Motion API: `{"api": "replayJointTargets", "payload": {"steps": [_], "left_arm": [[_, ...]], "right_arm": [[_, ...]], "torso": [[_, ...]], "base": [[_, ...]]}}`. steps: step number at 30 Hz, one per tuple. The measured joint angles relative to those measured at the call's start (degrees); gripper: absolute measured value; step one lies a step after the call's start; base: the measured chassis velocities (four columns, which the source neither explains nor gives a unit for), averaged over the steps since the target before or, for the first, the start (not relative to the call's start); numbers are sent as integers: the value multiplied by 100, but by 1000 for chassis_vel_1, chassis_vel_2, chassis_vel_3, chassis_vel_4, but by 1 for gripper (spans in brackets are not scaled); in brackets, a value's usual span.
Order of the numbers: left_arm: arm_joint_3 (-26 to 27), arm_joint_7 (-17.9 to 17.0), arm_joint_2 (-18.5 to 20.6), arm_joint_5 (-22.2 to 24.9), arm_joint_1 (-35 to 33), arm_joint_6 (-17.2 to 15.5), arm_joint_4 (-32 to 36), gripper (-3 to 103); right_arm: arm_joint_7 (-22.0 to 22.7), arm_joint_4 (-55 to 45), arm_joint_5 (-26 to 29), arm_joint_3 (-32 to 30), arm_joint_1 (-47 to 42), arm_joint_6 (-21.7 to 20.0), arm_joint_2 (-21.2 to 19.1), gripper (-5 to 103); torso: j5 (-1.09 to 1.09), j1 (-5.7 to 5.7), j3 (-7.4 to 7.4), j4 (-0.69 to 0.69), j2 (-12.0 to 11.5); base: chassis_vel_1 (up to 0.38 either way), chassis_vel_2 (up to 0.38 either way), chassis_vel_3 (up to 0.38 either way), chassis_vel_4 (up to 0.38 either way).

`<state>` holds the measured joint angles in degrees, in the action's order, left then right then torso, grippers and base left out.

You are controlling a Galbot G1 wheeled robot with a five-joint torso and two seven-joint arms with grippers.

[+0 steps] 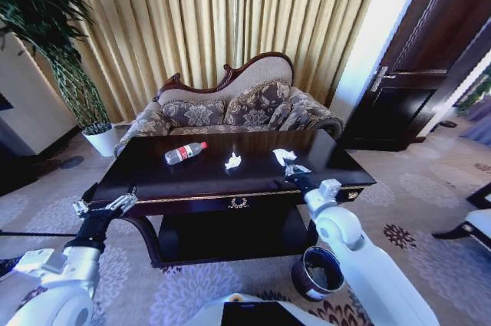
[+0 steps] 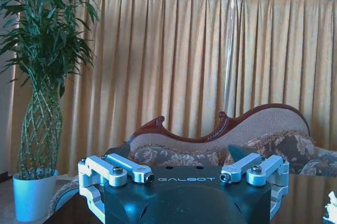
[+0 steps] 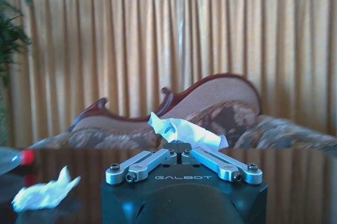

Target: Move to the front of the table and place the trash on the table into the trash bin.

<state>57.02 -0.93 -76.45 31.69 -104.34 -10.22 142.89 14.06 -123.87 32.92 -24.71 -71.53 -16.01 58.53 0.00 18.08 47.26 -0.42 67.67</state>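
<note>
Right gripper point(image 1: 294, 170) clamps 1 paper wad point(image 3: 184, 132) above the table point(image 1: 192, 180), left gripper point(image 1: 123, 202) idle, open; moving toward the trash bin point(image 1: 317, 272) likely follows.

Gold pleated curtains point(image 1: 230, 11) covered the far wall behind a carved-frame floral sofa point(image 1: 230, 107). A tall plant in a white pot point(image 1: 101, 139) stood beside it. A dark wooden door point(image 1: 437, 42) stood opposite, above patterned carpet point(image 1: 430, 203).
</note>
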Motion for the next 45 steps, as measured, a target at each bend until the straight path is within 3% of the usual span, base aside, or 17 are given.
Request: {"api": "replayJointTargets", "payload": {"steps": [5,15,45], "left_arm": [[-9,23,68,84,51,0,-63,100],[-38,89,182,202,130,1,-193,100],[22,105,159,304,-52,-5,-81,100]], "right_arm": [[32,-348,1,-393,-363,8,12,0],[-143,-1385,36,-1384,-2001,66,199,0],[-134,-1551,-548,-992,-2308,112,494,0]], "torso": [[0,0,0,0,0],[0,-1,0,-1,1],[0,-1,0,-1,0]], "base": [[0,0,0,0],[0,0,0,0],[21,-19,-19,22]]}}
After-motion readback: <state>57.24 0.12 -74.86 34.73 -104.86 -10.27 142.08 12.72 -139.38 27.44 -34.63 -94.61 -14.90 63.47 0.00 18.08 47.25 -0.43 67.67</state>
